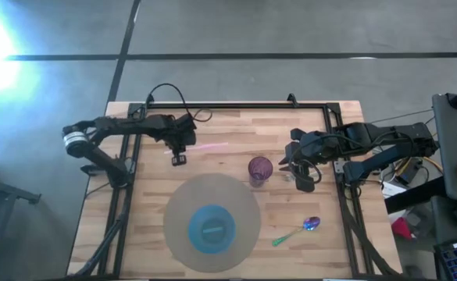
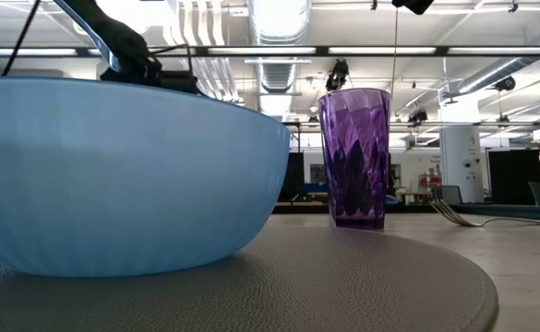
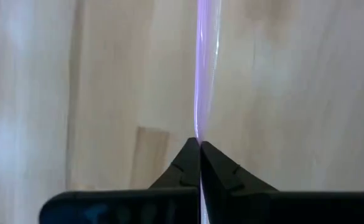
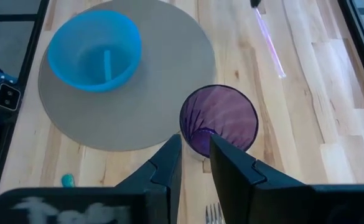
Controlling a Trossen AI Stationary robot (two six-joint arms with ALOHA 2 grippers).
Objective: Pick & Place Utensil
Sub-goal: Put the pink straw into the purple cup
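Note:
A thin see-through pink-purple utensil lies along the far half of the table; it shows edge-on in the left wrist view. My left gripper is shut on its near end. A purple cup stands upright on the wood just beyond a grey round mat. A blue bowl sits on the mat. My right gripper waits next to the cup, on its right, with a narrow gap between the fingers and nothing in it. My left gripper pinches the utensil's end between its two fingers, which point almost straight down. The utensil runs out from the fingertips toward the right. I cannot tell whether its far end rests on the wood.
A spoon with a green handle and purple bowl lies on the wood right of the mat. A fork lies beside the cup, under my right gripper. A black frame edges the table's far and side edges. Bare wood shows between cup and pink utensil.

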